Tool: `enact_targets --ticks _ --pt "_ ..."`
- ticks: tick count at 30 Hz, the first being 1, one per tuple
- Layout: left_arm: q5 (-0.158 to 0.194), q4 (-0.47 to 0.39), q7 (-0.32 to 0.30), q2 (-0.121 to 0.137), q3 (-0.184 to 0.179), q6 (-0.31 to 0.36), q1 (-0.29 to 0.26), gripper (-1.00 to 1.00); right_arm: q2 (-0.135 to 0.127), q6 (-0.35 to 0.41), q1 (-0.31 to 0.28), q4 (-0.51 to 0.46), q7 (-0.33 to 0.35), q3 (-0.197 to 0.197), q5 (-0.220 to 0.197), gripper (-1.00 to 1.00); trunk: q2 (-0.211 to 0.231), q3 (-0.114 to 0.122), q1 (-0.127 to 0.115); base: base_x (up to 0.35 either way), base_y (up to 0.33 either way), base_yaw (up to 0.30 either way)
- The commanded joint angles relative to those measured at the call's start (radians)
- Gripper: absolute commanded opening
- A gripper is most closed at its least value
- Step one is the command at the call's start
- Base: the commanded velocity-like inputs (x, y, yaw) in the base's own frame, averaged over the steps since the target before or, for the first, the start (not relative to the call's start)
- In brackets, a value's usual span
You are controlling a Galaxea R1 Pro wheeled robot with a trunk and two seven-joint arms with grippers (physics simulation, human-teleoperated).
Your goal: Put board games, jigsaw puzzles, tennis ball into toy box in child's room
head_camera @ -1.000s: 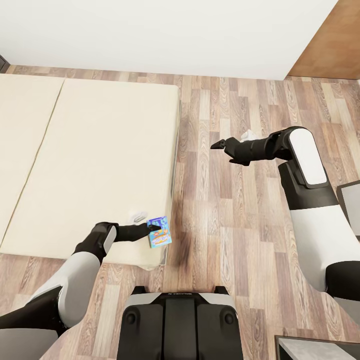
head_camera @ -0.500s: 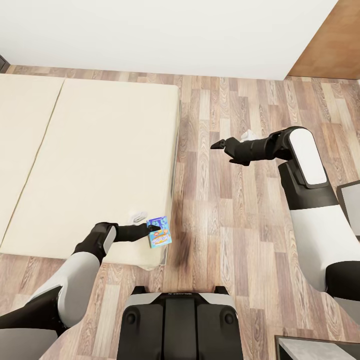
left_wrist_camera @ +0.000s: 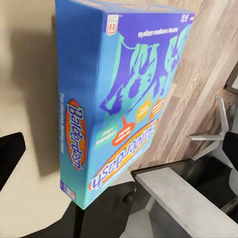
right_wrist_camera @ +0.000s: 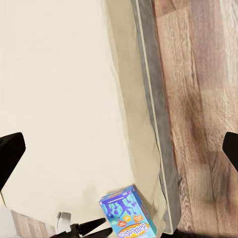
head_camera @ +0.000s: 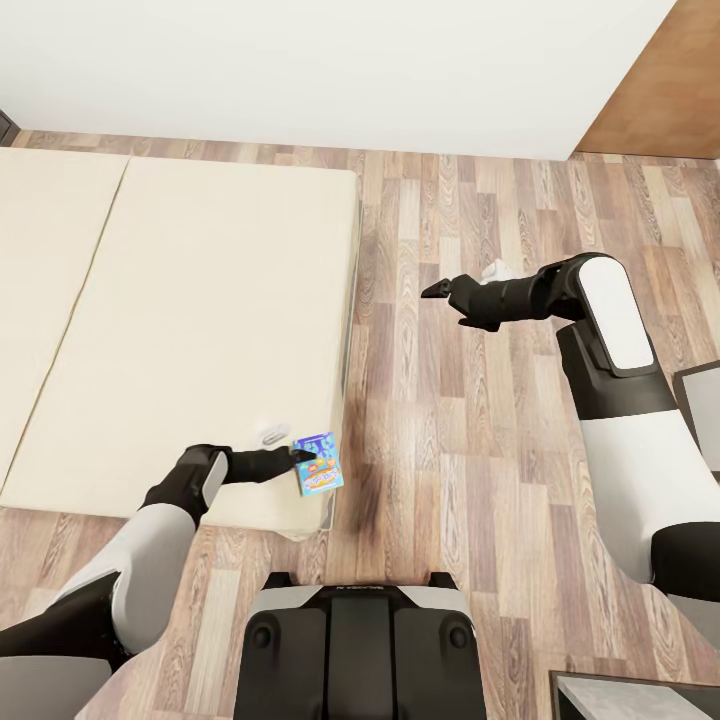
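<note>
pickup of the small blue board game [head_camera: 319, 464] from the bed [head_camera: 180, 320] looks to be the step in hand. the box sits at the bed's near corner, close to the mattress edge, directly ahead of the left tool [head_camera: 304, 456], whose tip reaches its near side. in the left wrist view the box [left_wrist_camera: 116, 94] looms large between the two dark fingers [left_wrist_camera: 106, 206]; the jaws stand wide, one finger at the left edge of the view, the other at the right edge, so the tool is spread apart and grips nothing yet. whether a finger actually touches the box i cannot tell.

the right tool [head_camera: 441, 290] hangs over the wooden floor [head_camera: 450, 420], well apart from the bed and holding nothing; its fingers sit at the edges of the right wrist view, spread wide, with the blue box [right_wrist_camera: 128, 213] far ahead of them near the mattress edge.

judging from this, the next move calls for the left tool to draw back to the left, away from the box, taking care not to nudge it off the mattress corner
</note>
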Motion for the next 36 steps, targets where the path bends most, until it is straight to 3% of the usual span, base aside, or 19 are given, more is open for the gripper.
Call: enact_targets --ticks 1,27,32,36 --pt "-0.011 -0.002 -0.007 -0.001 0.009 0.006 -0.001 1.00 -0.001 0.001 -0.001 -0.001 -0.010 0.002 -0.009 1.00 -0.002 -0.001 0.001 0.000 0.000 0.000" --pt "-0.001 -0.014 -0.029 0.074 0.013 0.010 -0.001 1.00 -0.001 0.001 -0.001 -0.001 -0.010 0.003 -0.009 1.00 -0.002 -0.001 0.001 0.000 0.000 0.000" --pt "0.001 -0.014 -0.072 0.091 0.013 0.014 -0.001 1.00 -0.001 0.002 -0.001 0.000 -0.010 0.005 -0.008 1.00 -0.002 -0.001 0.001 0.000 0.000 0.000" --pt "0.001 -0.014 -0.147 0.104 0.013 0.022 -0.001 1.00 -0.001 0.002 0.000 0.001 -0.010 0.006 -0.008 1.00 -0.002 -0.001 0.001 0.000 0.000 0.000"
